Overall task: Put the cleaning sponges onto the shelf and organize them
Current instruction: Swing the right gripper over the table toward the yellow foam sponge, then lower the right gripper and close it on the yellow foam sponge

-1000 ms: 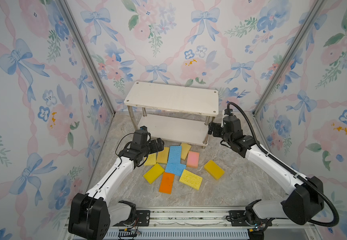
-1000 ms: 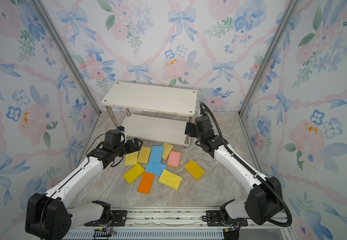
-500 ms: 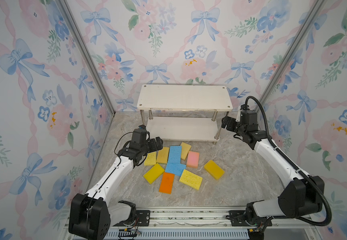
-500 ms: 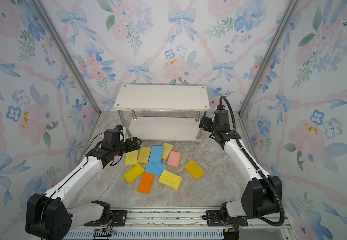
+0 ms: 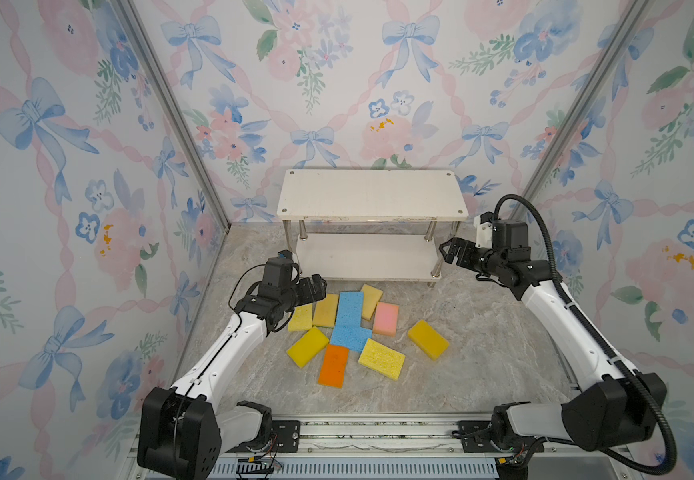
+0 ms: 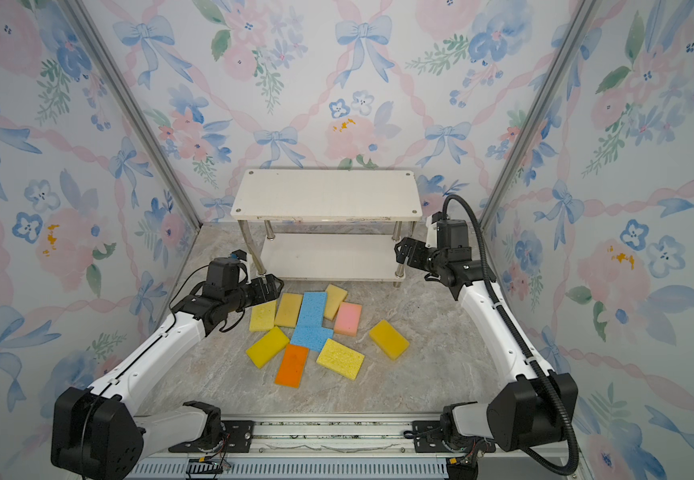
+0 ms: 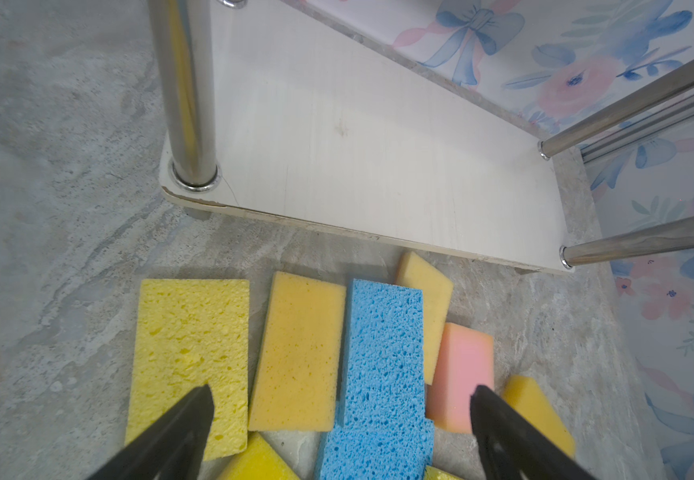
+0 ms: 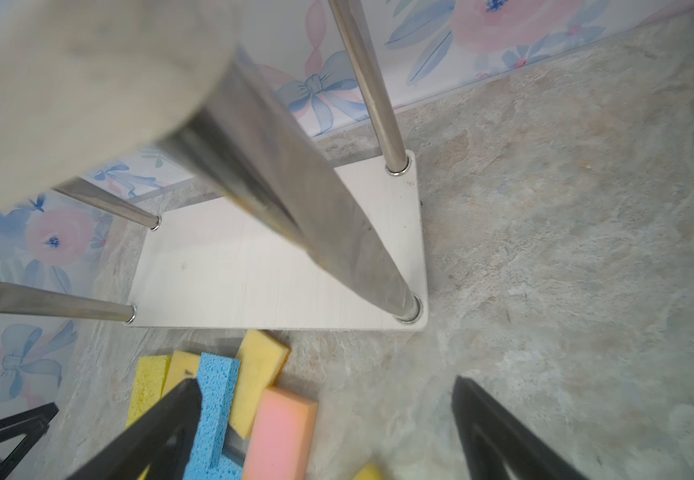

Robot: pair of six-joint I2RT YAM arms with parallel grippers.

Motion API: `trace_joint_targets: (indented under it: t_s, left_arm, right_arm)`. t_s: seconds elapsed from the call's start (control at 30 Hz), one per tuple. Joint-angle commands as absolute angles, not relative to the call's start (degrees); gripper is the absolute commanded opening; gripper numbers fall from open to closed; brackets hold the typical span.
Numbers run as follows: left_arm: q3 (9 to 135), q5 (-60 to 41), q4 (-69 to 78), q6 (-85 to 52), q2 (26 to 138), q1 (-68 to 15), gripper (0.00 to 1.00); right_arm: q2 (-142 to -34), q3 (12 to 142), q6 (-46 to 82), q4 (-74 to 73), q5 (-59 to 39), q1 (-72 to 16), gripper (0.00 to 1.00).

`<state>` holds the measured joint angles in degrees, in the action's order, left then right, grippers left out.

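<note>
Sponges (image 5: 347,328) all lie on the tabletop (image 5: 482,345), shelf (image 5: 372,191) bare; my left gripper (image 5: 316,286) and right gripper (image 5: 449,251) gape empty. Next I'd lower left onto the pale yellow sponge (image 5: 300,316).

I'm holding the left gripper (image 5: 317,286) spread wide, pointing toward three o'clock; the right gripper (image 5: 448,252), equally spread, is pointing toward nine.

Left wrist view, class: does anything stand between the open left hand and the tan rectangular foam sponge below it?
Nothing visible does. The left hand hangs open over the tan rectangular foam sponge, with only air between them.
</note>
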<state>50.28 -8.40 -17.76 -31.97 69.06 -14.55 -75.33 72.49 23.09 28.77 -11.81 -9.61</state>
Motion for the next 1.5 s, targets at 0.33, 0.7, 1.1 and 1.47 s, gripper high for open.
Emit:
trace_joint_targets:
  t_s: [0.33,0.7,1.1,1.47]
  left_arm:
    - [47.2,-17.2,-17.8,-33.3,67.4,-18.7,0.98]
    - [41.0,-24.4,-15.4,-35.0,64.7,-20.2,0.98]
    - [39.6,-24.3,-15.4,-35.9,62.7,-20.3,0.98]
    - [41.3,-24.1,-15.0,-34.9,65.7,-20.3,0.98]
  right_arm:
    - [-65.3,53.1,23.1,46.5,-21.1,-13.3,0.97]
    - [-77.4,46.6,24.7,34.2,-27.5,-14.3,0.95]
    - [-84.9,52.9,19.0,36.9,-23.2,-14.0,0.95]
    - [-86.7,56.3,16.8,39.9,-21.6,-12.4,0.95]
